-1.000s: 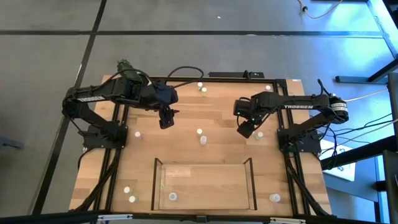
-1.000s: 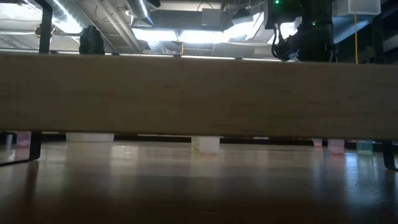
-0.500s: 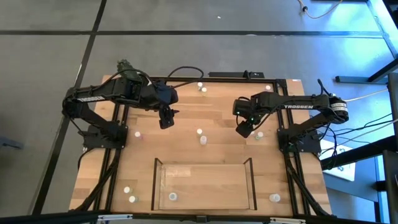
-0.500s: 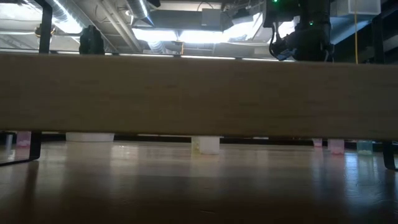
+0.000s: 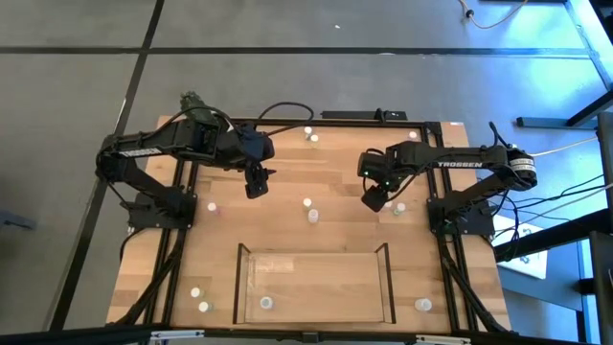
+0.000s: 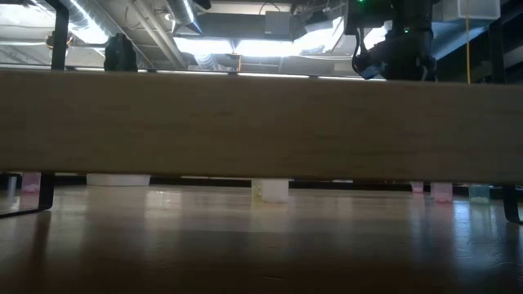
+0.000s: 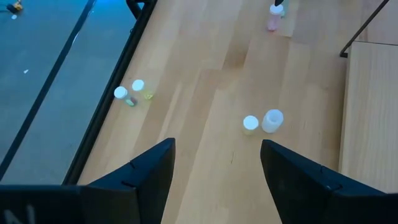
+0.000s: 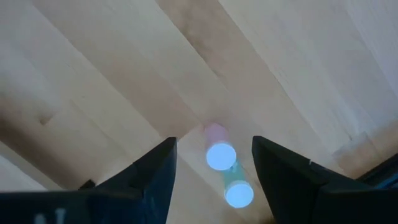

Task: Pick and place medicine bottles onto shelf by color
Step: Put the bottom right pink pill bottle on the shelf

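From above, the left gripper (image 5: 256,185) hangs over the light-wood tabletop (image 5: 335,158) left of centre, its fingers parted and holding nothing. The right gripper (image 5: 374,199) hangs over the right half, also spread and empty, just beside two tiny bottles near the right frame rail. The wooden shelf with black metal side brackets sits at the near edge, centred, with one white-capped bottle (image 5: 266,304) in its left near corner. Two more small pale bottles (image 5: 309,209) stand together in the open middle, between the grippers and the shelf's far edge; bare wood surrounds them.

The low view is mostly blocked by a wide wood panel (image 6: 261,122); under its lower edge a cream bottle (image 6: 272,190) stands at centre and a pinkish one (image 6: 441,192) farther right.

In the left wrist view, the dark fingers (image 7: 149,171) stand well apart over bare wood, the middle pair of bottles (image 7: 264,121) ahead.

In the right wrist view, a pink bottle with a white cap (image 8: 219,154) and a green bottle with a white cap (image 8: 237,190) lie between the spread fingers (image 8: 155,171), untouched.
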You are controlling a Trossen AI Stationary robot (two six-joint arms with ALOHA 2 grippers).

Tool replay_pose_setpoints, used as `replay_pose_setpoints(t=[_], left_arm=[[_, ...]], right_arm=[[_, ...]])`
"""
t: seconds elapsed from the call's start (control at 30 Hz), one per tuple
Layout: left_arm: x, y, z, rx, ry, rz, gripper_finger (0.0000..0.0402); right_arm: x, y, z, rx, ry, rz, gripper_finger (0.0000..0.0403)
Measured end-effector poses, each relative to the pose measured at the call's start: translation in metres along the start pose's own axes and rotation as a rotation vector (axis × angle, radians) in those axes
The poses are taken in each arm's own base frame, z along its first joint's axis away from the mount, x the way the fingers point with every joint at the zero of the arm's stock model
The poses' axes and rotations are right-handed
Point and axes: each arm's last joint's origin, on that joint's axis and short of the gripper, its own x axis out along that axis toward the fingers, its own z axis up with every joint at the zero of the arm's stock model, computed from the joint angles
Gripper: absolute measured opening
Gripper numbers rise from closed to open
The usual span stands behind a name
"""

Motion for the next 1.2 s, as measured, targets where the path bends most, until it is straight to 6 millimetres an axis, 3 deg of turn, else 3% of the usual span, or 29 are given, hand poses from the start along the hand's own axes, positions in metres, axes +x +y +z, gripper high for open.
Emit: replay_pose_setpoints(t=[0.33, 0.63, 0.87, 1.2], left_arm=[[0.0, 0.0, 0.0, 0.0, 0.0, 0.0, 0.0231], [0.0, 0.0, 0.0, 0.0, 0.0, 0.0, 0.0231], [0.0, 0.0, 0.0, 0.0, 0.0, 0.0, 0.0231], [0.0, 0.0, 0.0, 0.0, 0.0, 0.0, 0.0231]], right_arm=[[0.0, 0.001, -0.001, -0.112, 0.02, 0.028, 0.0271], [0.0, 0.005, -0.005, -0.142, 0.025, 0.021, 0.0277], [0.028, 0.001, -0.016, -0.099, 0.134, 0.066, 0.0277], [0.048, -0.006, -0.025, -0.093, 0.165, 0.029, 0.0277]])
